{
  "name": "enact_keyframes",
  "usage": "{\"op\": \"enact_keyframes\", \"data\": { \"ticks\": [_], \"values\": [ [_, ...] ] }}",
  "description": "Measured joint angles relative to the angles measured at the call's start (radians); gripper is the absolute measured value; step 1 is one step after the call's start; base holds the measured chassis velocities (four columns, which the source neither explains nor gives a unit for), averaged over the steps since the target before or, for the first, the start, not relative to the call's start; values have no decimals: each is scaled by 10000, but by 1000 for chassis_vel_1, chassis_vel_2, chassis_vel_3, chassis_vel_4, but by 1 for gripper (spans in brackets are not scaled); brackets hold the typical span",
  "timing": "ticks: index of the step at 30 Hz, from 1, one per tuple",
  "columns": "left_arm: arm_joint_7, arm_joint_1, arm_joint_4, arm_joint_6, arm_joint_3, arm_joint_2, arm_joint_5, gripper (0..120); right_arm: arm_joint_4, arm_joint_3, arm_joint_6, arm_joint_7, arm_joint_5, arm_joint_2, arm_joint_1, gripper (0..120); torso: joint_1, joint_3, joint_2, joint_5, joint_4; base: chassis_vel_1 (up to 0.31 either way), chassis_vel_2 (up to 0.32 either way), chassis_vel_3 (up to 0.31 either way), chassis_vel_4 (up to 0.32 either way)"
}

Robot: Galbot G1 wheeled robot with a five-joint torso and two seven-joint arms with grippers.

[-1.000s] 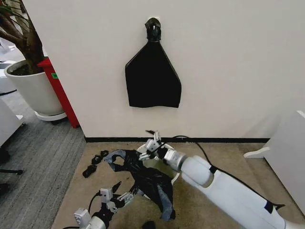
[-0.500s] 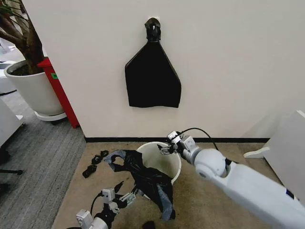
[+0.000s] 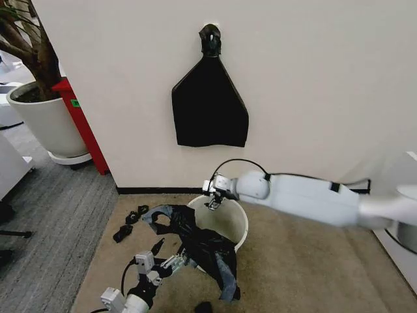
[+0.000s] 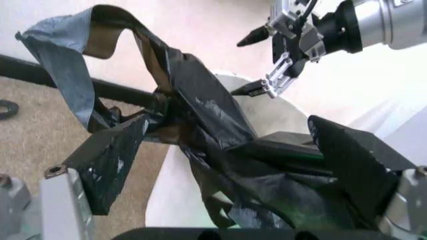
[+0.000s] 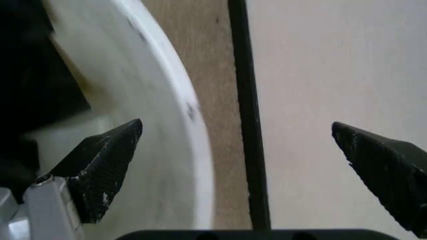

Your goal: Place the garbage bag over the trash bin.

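The right gripper (image 3: 213, 195) has swung back over the bin's (image 3: 238, 238) far rim, fingers apart and empty. The bag (image 3: 202, 244) drapes the near rim, with the left gripper (image 3: 171, 263) open beside it; the far side is still uncovered.

The trash bin (image 3: 225, 223) is a small round cream-white bucket sitting upright on the tan carpet, close to the wall's black baseboard. Its rolled rim is open on the wall side and you can see down the smooth inside. The garbage bag (image 3: 202, 244) is thin, glossy, crinkly black plastic, draped over the near rim and spilling down the front onto the floor, bunched up rather than spread open. One loose handle loop (image 4: 80, 45) sticks up off to the side.
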Motion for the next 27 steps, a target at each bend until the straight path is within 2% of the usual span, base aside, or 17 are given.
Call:
{"op": "enact_keyframes", "data": {
  "ticks": [4,9,10,12,13,19,20,26,27],
  "values": [
    [3,-117,101,-32,25,-107,-8,94,-815,-185,249,-562,-108,392,122,97,0,0,0,2,0,0,0,0,0],
    [1,-176,144,-35,110,-239,7,94,-1632,-288,399,-1048,-150,759,-112,82,0,1,-1,4,3,0,0,0,0],
    [1,-171,142,-50,100,-240,12,94,-1696,-401,456,-1252,-146,770,-114,75,0,0,0,3,2,0,0,0,0],
    [0,-167,142,-103,72,-228,12,94,-1667,-586,497,-1466,-54,729,-52,67,0,0,-1,3,1,0,0,0,0],
    [0,-167,142,-103,72,-228,12,94,-1667,-586,497,-1466,-54,729,-52,67,0,0,-1,3,1,0,0,0,0],
    [-14,-195,227,-196,66,-282,65,94,-1363,-963,602,-1802,653,378,14,41,0,-1,0,3,1,0,0,0,0],
    [-14,-195,227,-196,66,-282,65,94,-1363,-963,602,-1802,653,378,14,41,0,-1,0,3,1,0,0,0,0],
    [-27,-229,290,-219,86,-297,184,94,-972,-899,567,-1718,1667,-181,-271,18,0,-3,1,5,3,0,0,0,0],
    [-27,-229,290,-219,86,-297,184,94,-972,-899,567,-1718,1667,-181,-271,18,0,-3,1,5,3,0,0,0,0]
  ]
}}
